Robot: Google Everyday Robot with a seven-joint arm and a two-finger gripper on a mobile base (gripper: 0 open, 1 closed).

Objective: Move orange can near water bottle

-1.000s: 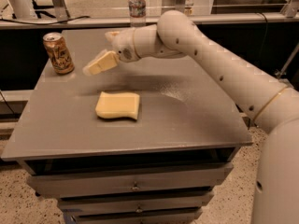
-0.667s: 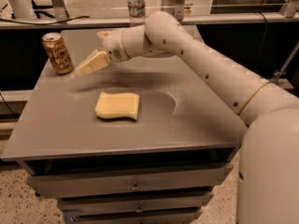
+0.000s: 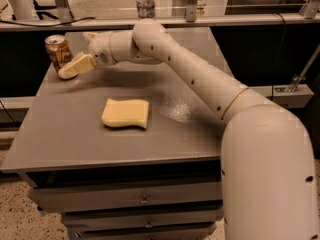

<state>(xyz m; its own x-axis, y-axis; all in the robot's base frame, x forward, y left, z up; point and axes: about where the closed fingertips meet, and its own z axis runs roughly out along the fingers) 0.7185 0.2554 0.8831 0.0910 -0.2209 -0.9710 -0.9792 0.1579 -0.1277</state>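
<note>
The orange can (image 3: 57, 51) stands upright at the far left corner of the grey table (image 3: 75, 144). My gripper (image 3: 75, 54) is right beside the can on its right side and open. One pale finger (image 3: 76, 66) reaches in front of the can's base, and the other shows behind, near the can's top. The can is not lifted. The water bottle (image 3: 145, 2) stands upright at the table's far edge, in front of the rail, well to the right of the can.
A flat yellow sponge (image 3: 125, 113) lies in the middle of the table. My arm (image 3: 200, 79) stretches across the table's right half. A metal rail (image 3: 200, 20) runs along the back. Drawers (image 3: 145, 200) are below the table front.
My gripper has moved left and a little down toward the orange can, and now reaches it. The can, sponge and bottle have not moved.
</note>
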